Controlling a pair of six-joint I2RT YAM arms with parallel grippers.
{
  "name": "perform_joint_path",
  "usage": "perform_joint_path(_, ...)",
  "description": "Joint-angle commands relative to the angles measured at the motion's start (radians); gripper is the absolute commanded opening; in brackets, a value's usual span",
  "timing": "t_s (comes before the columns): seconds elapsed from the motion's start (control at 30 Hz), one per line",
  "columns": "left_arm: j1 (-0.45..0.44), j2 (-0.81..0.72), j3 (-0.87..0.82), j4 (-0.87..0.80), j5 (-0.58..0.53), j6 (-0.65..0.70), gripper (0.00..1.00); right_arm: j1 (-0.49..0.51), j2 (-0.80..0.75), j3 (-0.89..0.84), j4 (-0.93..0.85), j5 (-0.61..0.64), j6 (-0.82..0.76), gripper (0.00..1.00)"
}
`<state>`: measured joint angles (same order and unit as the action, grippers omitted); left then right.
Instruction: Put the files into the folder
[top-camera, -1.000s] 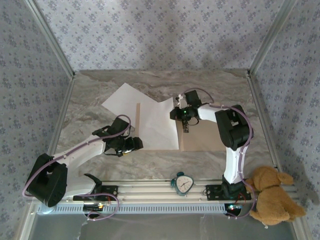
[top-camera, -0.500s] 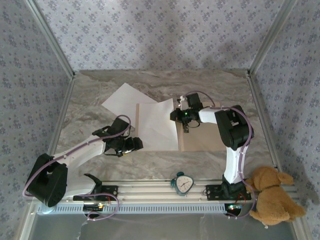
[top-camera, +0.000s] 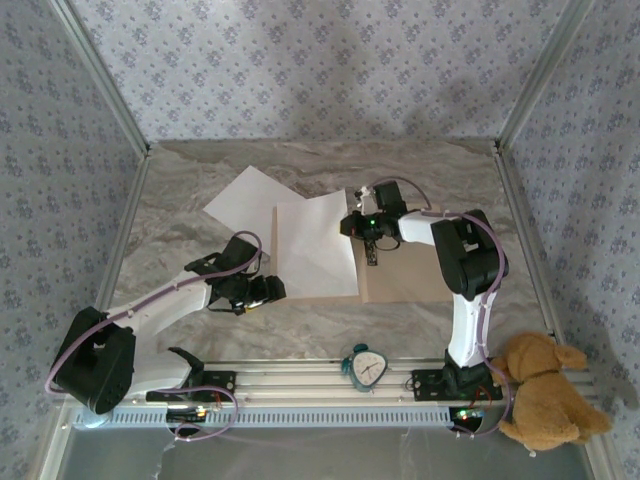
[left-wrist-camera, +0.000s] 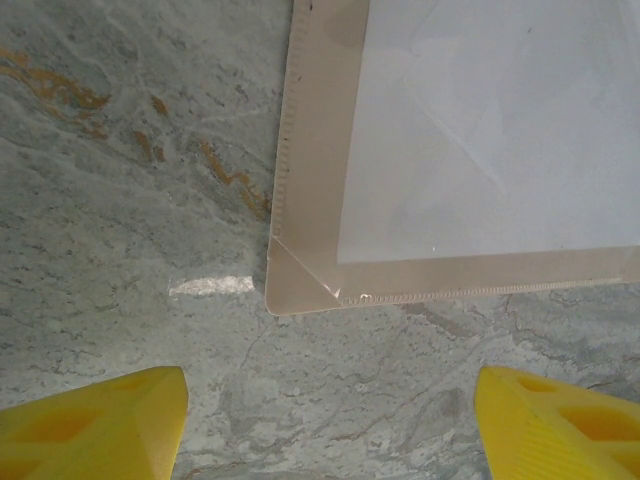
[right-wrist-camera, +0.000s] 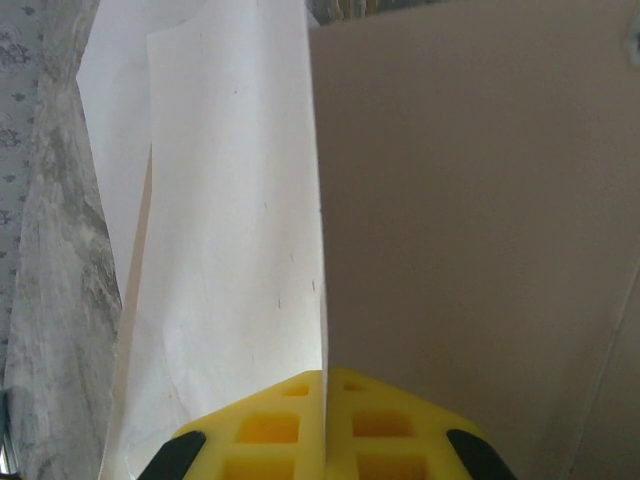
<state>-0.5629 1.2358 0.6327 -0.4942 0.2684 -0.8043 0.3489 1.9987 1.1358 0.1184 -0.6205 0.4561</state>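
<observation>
Patterned wallpaper (top-camera: 300, 70) is closing in the marble-look table (top-camera: 190, 215) on three sides. A tan folder (top-camera: 410, 280) is lying open at the table's centre, its bare half reaching toward 3 o'clock. One white sheet (top-camera: 315, 255) is covering its other half, and a second sheet (top-camera: 240, 200) is poking out from under it toward 11 o'clock. A plush dog (top-camera: 545, 395) is sitting off the table at 4 o'clock, with a small alarm clock (top-camera: 365, 367) on the rail at 6 o'clock. The right gripper (top-camera: 357, 222) is pinching the top sheet's 3 o'clock edge between closed fingers (right-wrist-camera: 270, 425), lifting it off the cardboard. The left gripper (top-camera: 272, 290) is hovering with jaws wide apart and holding nothing, the folder's 7 o'clock corner (left-wrist-camera: 300, 285) lying just ahead of it.
</observation>
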Motion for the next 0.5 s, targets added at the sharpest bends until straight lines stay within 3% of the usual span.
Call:
perform_joint_path(0.0,0.003,-0.021,0.004,0.000,-0.010,0.011,0.76,-0.012,-0.008,0.025,-0.022,-0.005,-0.015,0.02)
perform_joint_path(0.47,0.003,-0.015,0.006,-0.001,-0.009,0.013,0.76,0.021,0.006,-0.006,0.038,-0.033,0.017,0.01)
